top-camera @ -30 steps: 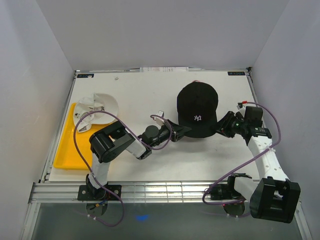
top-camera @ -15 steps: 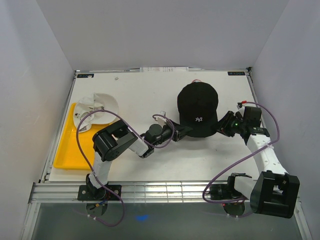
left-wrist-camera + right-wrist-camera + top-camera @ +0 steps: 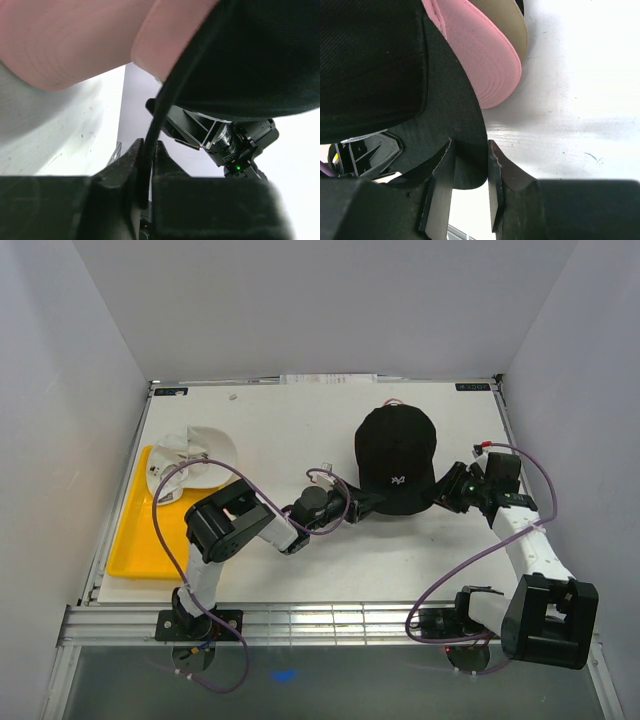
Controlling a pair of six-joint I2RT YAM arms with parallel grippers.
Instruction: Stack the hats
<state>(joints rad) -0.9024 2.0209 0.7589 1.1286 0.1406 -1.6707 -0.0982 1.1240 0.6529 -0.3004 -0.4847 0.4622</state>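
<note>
The black cap [image 3: 396,453] with the white logo sits right of centre on the table [image 3: 290,425], topping a pile. From the right wrist you can see a pink cap [image 3: 487,65] brim and a tan cap [image 3: 509,25] brim poking out underneath it. The left gripper [image 3: 147,172] is pinched tight on the black brim's edge on one side, and the right gripper [image 3: 470,172] is clamped on it from the other.

Compared with a second ago, the black cap has come down a touch and both arms shifted a bit with it. Over the last half second it's pretty much no change.

Well off to the left, a white cap [image 3: 190,455] lies over the far end of the yellow tray [image 3: 130,540]. In the right wrist view the black brim hides most of the pile.
</note>
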